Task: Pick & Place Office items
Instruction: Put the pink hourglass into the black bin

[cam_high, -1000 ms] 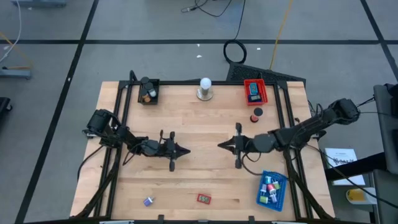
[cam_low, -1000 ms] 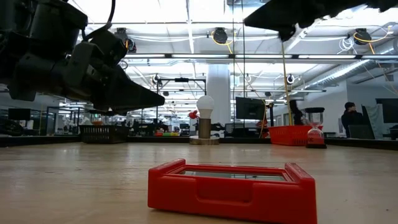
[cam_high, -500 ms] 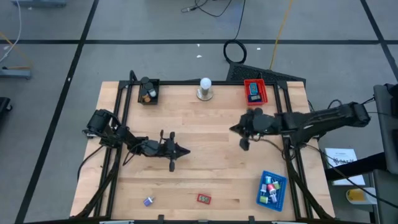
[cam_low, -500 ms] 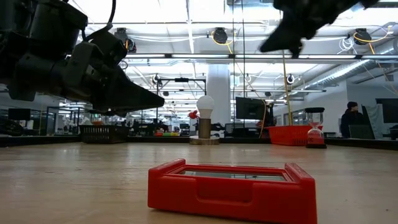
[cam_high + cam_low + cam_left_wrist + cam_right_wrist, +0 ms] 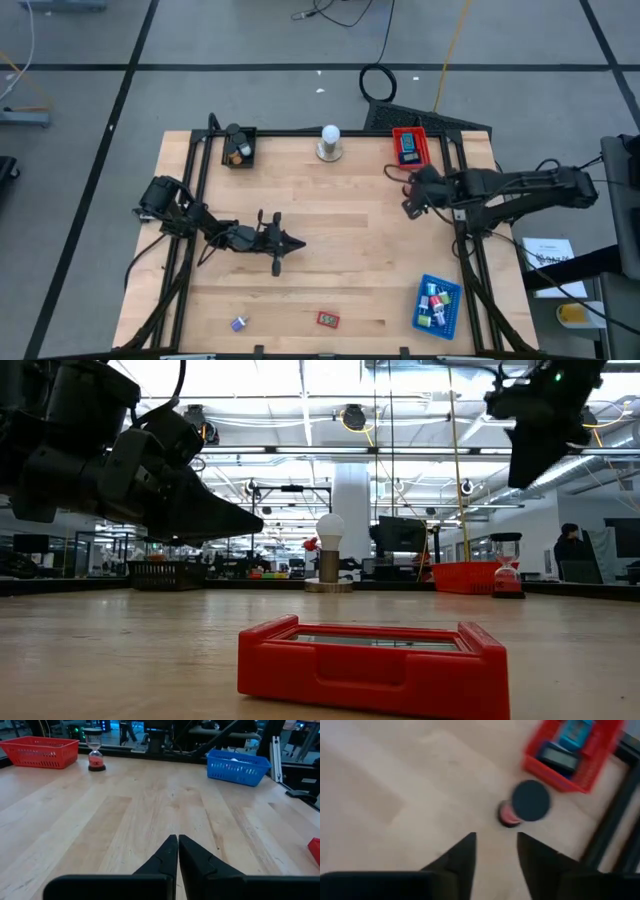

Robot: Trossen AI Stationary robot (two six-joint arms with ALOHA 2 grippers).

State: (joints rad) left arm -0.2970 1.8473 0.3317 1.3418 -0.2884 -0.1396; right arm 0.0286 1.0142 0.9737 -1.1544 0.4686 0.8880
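Office items sit scattered over the wood counter [image 5: 330,225]. High view: blue tray [image 5: 437,305] near the front right corner w/ several small coloured pieces in it; red tray [image 5: 409,146] at the back right w/ a blue and a dark piece; black tray [image 5: 238,146] at the back left w/ a small piece or two; a red flat piece [image 5: 328,319] and a small purple piece [image 5: 239,323] lie loose by the front edge, apart from each other. White ball on grey base [image 5: 329,143] stands at back centre. Left end effector [image 5: 296,241] is over the counter's left-centre; right end effector [image 5: 408,196] is just in front of the red tray. Low view: the red flat piece [image 5: 372,665] fills the foreground; an hourglass w/ red sand [image 5: 507,566] stands on the counter beside the red tray [image 5: 468,576]; a person [image 5: 571,552] shows far off in the room. Left end effector [image 5: 215,512] hangs clear above the counter, right arm up high at the picture's right. Left wrist view: left end effector [image 5: 177,840] has its fingers pressed together, holding nothing; the hourglass [image 5: 94,751] and both far trays show ahead. Right wrist view: right end effector [image 5: 496,837] has fingers spread, empty, looking down on the hourglass's dark cap [image 5: 530,800], hourglass just beside the red tray [image 5: 575,757].
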